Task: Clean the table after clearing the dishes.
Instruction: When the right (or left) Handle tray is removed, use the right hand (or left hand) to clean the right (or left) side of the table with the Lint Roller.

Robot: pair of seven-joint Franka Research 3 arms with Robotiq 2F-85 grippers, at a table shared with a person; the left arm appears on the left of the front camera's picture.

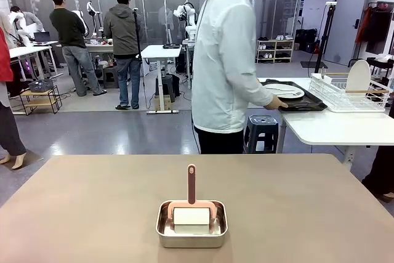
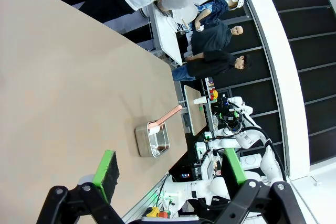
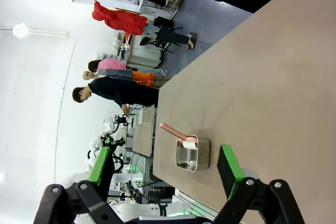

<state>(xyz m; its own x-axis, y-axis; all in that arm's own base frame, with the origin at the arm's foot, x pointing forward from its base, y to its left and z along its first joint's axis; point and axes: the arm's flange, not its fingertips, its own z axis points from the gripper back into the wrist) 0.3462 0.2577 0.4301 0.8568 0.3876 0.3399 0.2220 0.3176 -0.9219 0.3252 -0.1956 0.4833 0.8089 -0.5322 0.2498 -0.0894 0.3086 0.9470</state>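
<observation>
One steel pan [image 1: 191, 241] on the table [image 1: 92, 207]; person [image 1: 225, 60] holds tray [image 1: 311, 104].

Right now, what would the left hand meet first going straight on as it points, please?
Probably the steel pan on the table, which lies ahead of the open left hand, between its fingers; depth is unclear.

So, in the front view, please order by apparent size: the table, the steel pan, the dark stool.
Largest first:
table
steel pan
dark stool; it stands farther off, so its real size is unsure.
</observation>
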